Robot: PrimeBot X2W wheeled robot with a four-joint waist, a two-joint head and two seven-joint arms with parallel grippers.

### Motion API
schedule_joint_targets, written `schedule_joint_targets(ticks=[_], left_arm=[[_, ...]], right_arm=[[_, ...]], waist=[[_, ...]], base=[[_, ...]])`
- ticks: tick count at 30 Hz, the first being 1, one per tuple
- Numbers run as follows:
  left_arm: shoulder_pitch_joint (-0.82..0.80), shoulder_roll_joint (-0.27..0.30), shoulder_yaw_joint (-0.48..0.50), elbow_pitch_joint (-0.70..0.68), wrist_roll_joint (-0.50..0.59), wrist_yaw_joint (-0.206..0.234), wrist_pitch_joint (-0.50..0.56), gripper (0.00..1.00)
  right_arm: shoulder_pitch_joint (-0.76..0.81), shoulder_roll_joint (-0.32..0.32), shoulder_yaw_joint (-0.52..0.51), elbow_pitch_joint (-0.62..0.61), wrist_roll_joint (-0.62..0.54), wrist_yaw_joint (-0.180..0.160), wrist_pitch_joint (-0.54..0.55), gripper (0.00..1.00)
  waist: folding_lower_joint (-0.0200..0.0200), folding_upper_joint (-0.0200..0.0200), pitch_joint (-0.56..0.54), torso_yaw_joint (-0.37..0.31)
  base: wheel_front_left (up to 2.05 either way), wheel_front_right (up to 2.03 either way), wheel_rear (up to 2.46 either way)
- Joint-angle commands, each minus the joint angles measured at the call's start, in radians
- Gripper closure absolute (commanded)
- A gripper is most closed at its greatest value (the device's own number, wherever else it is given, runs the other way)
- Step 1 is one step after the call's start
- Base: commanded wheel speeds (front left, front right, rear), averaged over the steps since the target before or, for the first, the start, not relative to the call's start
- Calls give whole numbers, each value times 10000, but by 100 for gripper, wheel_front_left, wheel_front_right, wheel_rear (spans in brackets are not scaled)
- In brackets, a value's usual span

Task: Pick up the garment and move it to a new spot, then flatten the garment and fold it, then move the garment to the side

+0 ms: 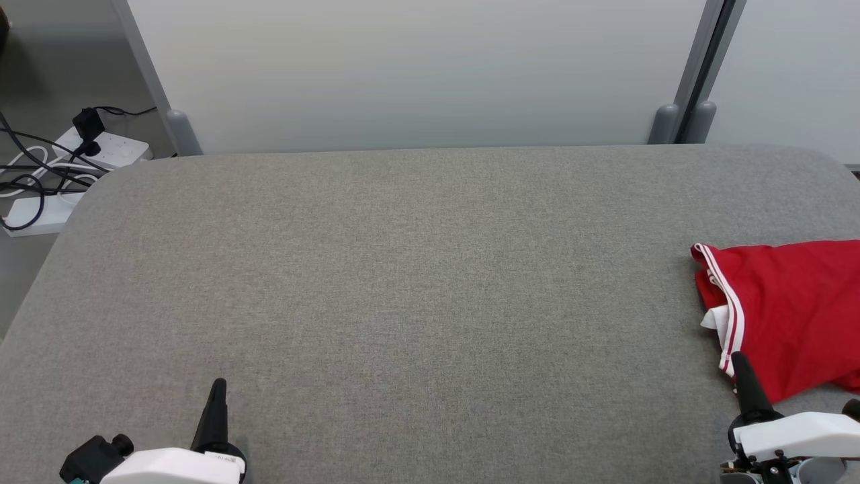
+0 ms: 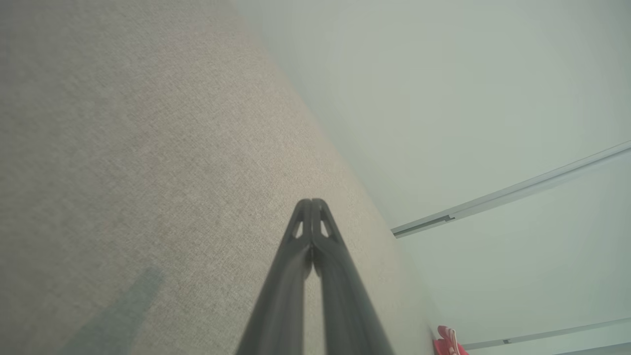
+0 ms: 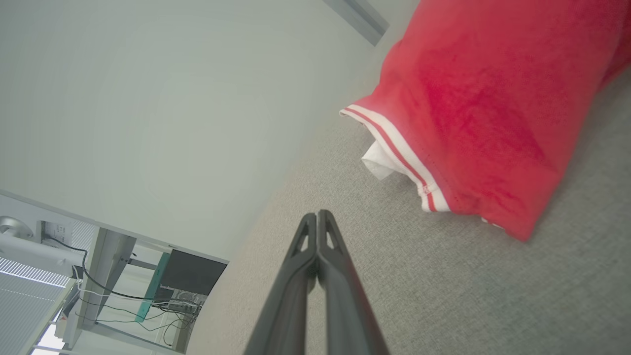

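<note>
Underneath everything, a grey fabric table (image 1: 403, 269). Behind it, a pale wall panel (image 1: 416, 67) with grey posts.

At the table's right edge, a red garment (image 1: 786, 309), rumpled, cut off by the frame on the right. White-striped hem turned toward the table's middle, with a white scrap poking out from under it.

At lower right, the right gripper (image 1: 738, 359), jaws pressed together on nothing, tips just at the garment's near hem corner. From the right wrist, a strip of bare table between tips and hem, with the garment ahead and off to the right. Contact not clear.

At lower left, the left gripper (image 1: 218, 386), jaws likewise closed and empty, well apart from the garment and over bare table.

On the floor at far left, white power strips (image 1: 101, 144) and black cables (image 1: 33, 175).
</note>
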Motion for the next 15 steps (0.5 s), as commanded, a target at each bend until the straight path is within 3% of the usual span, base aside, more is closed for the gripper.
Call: schedule_joint_targets(ticks=[1, 15], left_arm=[[-568, 184, 244, -346, -253, -126, 40, 100], [-704, 203, 391, -540, -1853, -294, 453, 100]], right_arm=[[-240, -73, 54, -389, 280, 28, 100, 100], [-213, -17, -86, -726, 1885, 33, 503, 100]], waist=[[-1, -1, 5, 0], [-1, -1, 71, 1]], base=[[0, 0, 0], [0, 0, 0]])
